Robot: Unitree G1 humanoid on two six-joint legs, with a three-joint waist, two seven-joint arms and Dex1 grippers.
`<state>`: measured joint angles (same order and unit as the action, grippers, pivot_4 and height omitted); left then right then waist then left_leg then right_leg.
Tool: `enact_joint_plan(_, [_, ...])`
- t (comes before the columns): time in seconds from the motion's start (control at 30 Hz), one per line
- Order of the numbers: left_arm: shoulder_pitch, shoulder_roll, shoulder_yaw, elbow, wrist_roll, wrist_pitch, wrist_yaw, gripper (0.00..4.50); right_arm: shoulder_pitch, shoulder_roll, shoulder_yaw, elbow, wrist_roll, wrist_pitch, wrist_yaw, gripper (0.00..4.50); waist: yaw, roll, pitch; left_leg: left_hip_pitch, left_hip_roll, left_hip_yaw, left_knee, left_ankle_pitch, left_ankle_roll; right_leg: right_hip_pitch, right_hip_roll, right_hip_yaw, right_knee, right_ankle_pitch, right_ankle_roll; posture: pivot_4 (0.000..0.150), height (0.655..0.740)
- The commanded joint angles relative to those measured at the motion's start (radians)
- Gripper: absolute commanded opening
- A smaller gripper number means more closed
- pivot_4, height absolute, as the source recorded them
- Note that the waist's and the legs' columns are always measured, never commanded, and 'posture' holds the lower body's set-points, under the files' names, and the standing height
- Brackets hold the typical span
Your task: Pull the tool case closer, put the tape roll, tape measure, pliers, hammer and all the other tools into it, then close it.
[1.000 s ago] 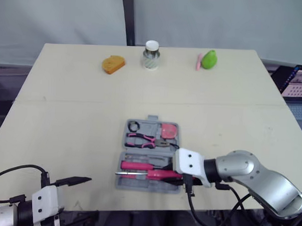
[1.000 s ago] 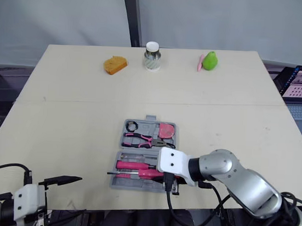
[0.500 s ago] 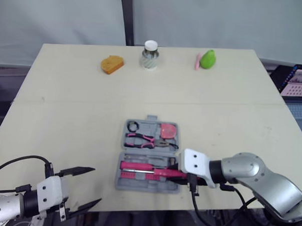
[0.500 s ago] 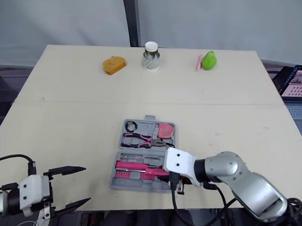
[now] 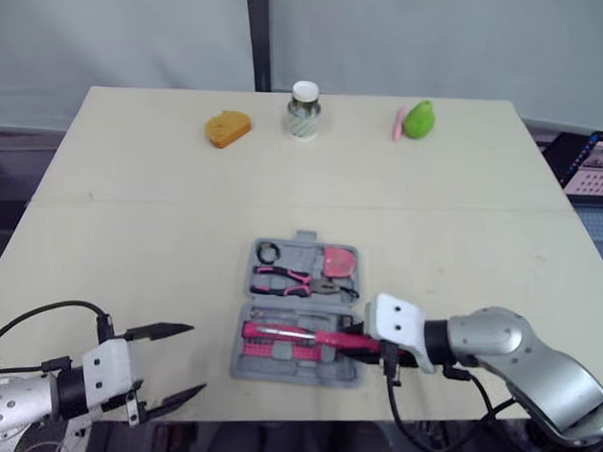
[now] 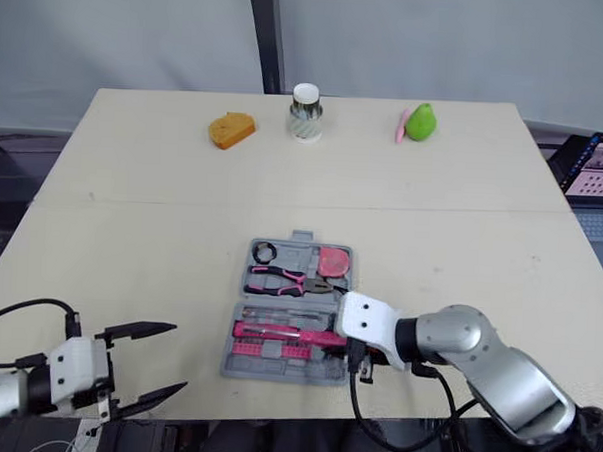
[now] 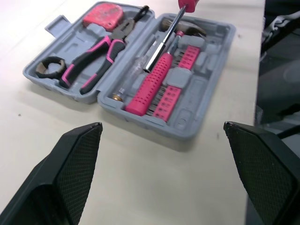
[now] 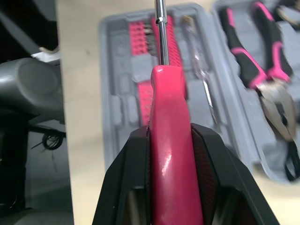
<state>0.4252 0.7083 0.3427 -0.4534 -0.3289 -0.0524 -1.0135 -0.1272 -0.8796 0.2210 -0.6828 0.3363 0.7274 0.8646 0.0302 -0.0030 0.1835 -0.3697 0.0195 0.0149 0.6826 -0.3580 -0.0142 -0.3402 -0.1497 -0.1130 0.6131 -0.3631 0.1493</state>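
The grey tool case [image 5: 245,369] lies open near the table's front edge. Its far half holds the black tape roll [image 5: 268,253], the pink-handled pliers [image 5: 284,278] and the red tape measure [image 5: 337,261]. A hammer with a ridged pink handle [image 7: 150,84] lies in the near half. My right gripper [image 8: 169,133] is shut on a pink-handled screwdriver [image 5: 342,340], whose metal shaft points left over the near half. My left gripper [image 5: 198,359] stands open at the front edge, left of the case, with nothing between its fingers.
Along the far edge stand an orange object [image 5: 227,129], a jar with a white lid [image 5: 303,111], a pink stick [image 5: 397,122] and a green pear [image 5: 418,119]. A laptop [image 5: 594,164] sits beyond the table's right side.
My right gripper has drawn slightly to the right with the screwdriver. My left gripper has come nearer the case.
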Motion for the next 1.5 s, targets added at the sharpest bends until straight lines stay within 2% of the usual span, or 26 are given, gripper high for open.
enact_joint_plan(0.03, [-0.05, 0.006, -0.024, 0.018, -0.009, 0.003, 0.013, 4.5, 0.065, 0.02, -0.102, -0.003, 0.02, -0.021, -0.04, 0.68, -0.004, 0.0, 0.0, 0.0, 0.0, 0.0, 0.0, 0.0, 0.0, 0.0, 0.0, 0.0, 0.0, 0.0, 0.0, 0.15, 0.74])
enact_joint_plan(0.23, [-0.183, -0.008, -0.099, 0.13, 0.025, -0.045, 0.014, 4.5, 0.168, 0.072, -0.165, 0.057, 0.001, -0.095, -0.078, 0.68, -0.007, 0.0, -0.001, 0.001, 0.0, 0.001, -0.001, 0.0, 0.0, -0.001, 0.0, 0.0, 0.003, 0.0, 0.0, 0.15, 0.74])
enact_joint_plan(0.5, [-0.283, -0.017, -0.156, 0.216, 0.045, -0.091, 0.026, 4.5, 0.162, 0.117, -0.179, 0.115, -0.021, -0.144, -0.108, 0.68, -0.007, 0.0, -0.001, 0.001, 0.0, 0.001, 0.0, 0.0, 0.0, -0.002, 0.0, 0.001, 0.005, 0.0, 0.0, 0.15, 0.74])
enact_joint_plan(0.7, [-0.362, -0.03, -0.219, 0.251, 0.05, -0.102, 0.012, 4.5, 0.186, 0.189, -0.287, 0.122, 0.028, -0.104, -0.175, 0.68, -0.003, 0.0, -0.001, 0.001, 0.0, 0.001, 0.001, 0.0, 0.0, -0.001, 0.0, 0.001, 0.005, 0.0, 0.0, 0.15, 0.74])
enact_joint_plan(0.9, [-0.538, -0.083, -0.318, 0.302, 0.047, -0.067, 0.015, 4.5, 0.253, 0.291, -0.448, 0.135, 0.033, -0.065, -0.317, 0.68, -0.002, 0.001, -0.001, 0.001, -0.001, -0.001, 0.002, 0.0, 0.0, -0.001, -0.001, 0.001, 0.008, 0.0, 0.0, 0.15, 0.74])
enact_joint_plan(1.13, [-0.703, -0.191, -0.43, 0.356, 0.065, -0.058, 0.021, 4.5, 0.337, 0.409, -0.561, 0.156, -0.001, -0.086, -0.474, 0.68, -0.007, 0.001, -0.001, 0.001, -0.002, 0.0, 0.001, 0.0, 0.0, -0.002, -0.001, 0.001, 0.009, 0.0, 0.0, 0.15, 0.74])
enact_joint_plan(1.27, [-0.747, -0.242, -0.476, 0.375, 0.076, -0.053, 0.03, 4.5, 0.372, 0.473, -0.582, 0.19, -0.032, -0.126, -0.539, 0.68, -0.007, 0.002, -0.002, 0.001, -0.002, 0.0, 0.001, 0.0, 0.0, -0.003, -0.001, 0.002, 0.009, 0.0, 0.0, 0.15, 0.74])
enact_joint_plan(1.5, [-0.759, -0.269, -0.496, 0.373, 0.083, -0.048, 0.045, 4.5, 0.411, 0.534, -0.574, 0.257, -0.059, -0.194, -0.575, 0.68, -0.009, 0.004, -0.003, 0.001, -0.002, 0.001, 0.001, 0.0, 0.0, -0.003, -0.001, 0.003, 0.009, 0.0, 0.0, 0.15, 0.74])
